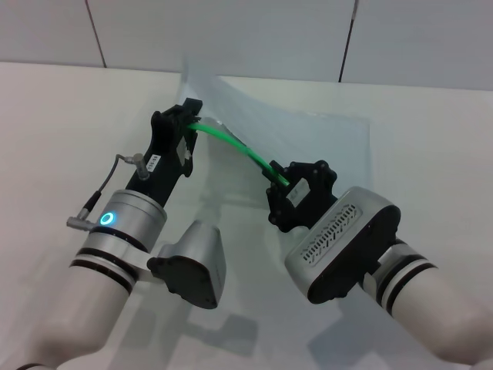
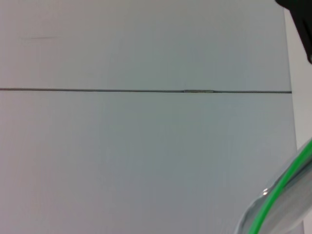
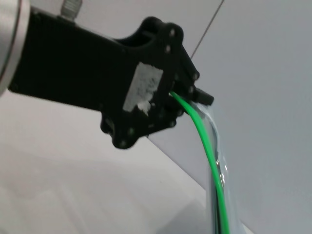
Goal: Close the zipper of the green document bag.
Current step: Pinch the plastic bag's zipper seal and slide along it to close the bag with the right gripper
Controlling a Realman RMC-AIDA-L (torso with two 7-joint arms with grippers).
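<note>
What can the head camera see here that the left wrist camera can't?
Only the head view shows both grippers: the left gripper clamping one end of the zipper and the right gripper farther along it, with the whole green document bag lifted between them. Only the left wrist view shows the wall seam close up. Both show the green strip on the clear plastic.

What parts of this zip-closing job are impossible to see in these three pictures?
- Small green slider tab: not visible in any view; the right pincer covers that end of the thin bright green zipper.
- Translucent pale document bag: its near edge is partly hidden behind the right arm in the head view.
</note>
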